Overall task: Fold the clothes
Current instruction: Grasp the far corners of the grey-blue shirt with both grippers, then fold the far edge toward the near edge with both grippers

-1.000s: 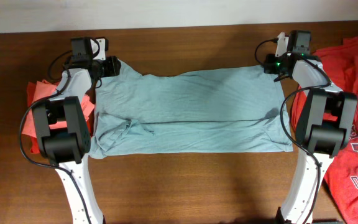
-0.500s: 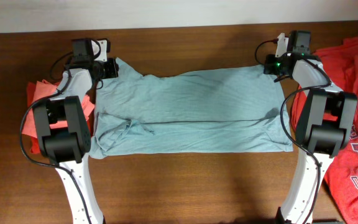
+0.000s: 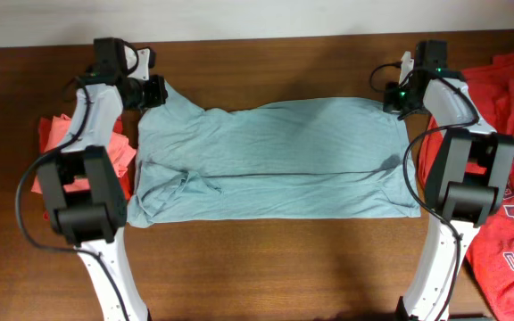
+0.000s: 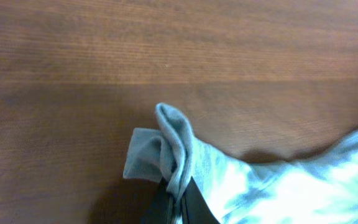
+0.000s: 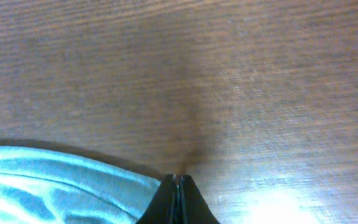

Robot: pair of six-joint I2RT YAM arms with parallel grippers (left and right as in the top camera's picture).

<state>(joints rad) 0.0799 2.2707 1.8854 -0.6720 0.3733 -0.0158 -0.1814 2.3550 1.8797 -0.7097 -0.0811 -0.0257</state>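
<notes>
Lying flat across the middle of the table (image 3: 266, 267), the pale blue-green shirt (image 3: 275, 160) is spread wide from side to side, with a long crease running across it below its middle and a small bunched wrinkle near its left end. The left claw (image 3: 154, 92) sits at the shirt's far left corner, and the left wrist view shows its fingers pressed together on a pinched-up fold of the fabric (image 4: 179, 149), which stands up in a little loop just above the fingertips while the remaining cloth trails off to the right over bare wood. The right claw (image 3: 391, 96) is at the far right corner; in the right wrist view its fingers (image 5: 177, 193) meet with no gap, and the shirt's edge (image 5: 61, 186) runs in from the left right up to them, so it appears clamped on the very tip of that corner. A heap of red clothes (image 3: 507, 223) lies on the table's right side beside the right arm, and another red cloth (image 3: 56, 134) lies at the left, partly under the left arm.
</notes>
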